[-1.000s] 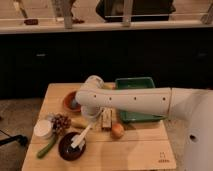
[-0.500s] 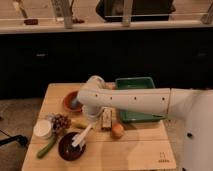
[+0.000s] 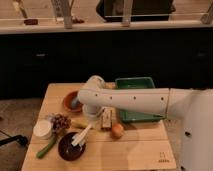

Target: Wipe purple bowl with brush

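The purple bowl sits near the front left of the wooden table; it is dark, round and shallow. The white brush leans with its lower end inside the bowl, and its handle slants up and right to my gripper. The gripper hangs just above and right of the bowl, at the end of the white arm reaching in from the right, and is shut on the brush's upper end.
An orange-red bowl stands behind the gripper. A green tray lies under the arm. A white round container, a dark berry cluster and a green stick vegetable lie left. An orange fruit and a tan block lie right.
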Robot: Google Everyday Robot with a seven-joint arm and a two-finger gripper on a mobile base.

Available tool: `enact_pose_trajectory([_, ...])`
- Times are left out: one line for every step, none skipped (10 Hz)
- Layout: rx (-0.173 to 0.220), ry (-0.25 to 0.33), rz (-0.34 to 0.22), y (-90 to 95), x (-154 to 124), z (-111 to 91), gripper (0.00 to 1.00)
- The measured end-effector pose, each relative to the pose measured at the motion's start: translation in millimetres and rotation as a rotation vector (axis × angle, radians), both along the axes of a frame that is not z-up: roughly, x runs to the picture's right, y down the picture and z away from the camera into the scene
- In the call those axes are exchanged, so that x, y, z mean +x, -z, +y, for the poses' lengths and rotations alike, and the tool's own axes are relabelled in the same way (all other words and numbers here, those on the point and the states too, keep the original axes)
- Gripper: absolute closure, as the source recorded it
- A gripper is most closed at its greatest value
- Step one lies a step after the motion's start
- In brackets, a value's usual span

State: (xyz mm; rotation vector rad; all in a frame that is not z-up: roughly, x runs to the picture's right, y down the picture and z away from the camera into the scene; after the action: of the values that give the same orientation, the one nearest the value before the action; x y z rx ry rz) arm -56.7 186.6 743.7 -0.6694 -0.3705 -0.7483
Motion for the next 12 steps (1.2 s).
enact_pose_trajectory([0.007,0.008,-0.002,2.7,1,0,0.99])
enact_pose_trajectory([0.015,0.016,-0.001,5.0,-1,0,0.99])
enact_pose_trajectory([0.026,0.028,0.0,10.2,-11,2,0.99])
enact_pose_trajectory([0.042,0.038,0.007,15.5,-23,4,0.99])
enact_pose_trajectory([0.066,0.049,0.016,19.6,-35,4,0.99])
enact_pose_trajectory([0.097,0.066,0.045,23.5,-39,5,0.99])
enact_pose_trajectory([0.128,0.087,0.075,26.3,-41,6,0.99])
enact_pose_trajectory([0.149,0.106,0.094,28.7,-47,8,0.99])
enact_pose_trajectory([0.154,0.113,0.1,29.3,-50,10,0.99])
enact_pose_trajectory([0.156,0.115,0.111,28.1,-49,11,0.99])
enact_pose_trajectory([0.154,0.116,0.123,26.1,-47,13,0.99])
enact_pose_trajectory([0.155,0.118,0.135,24.7,-48,15,0.99])
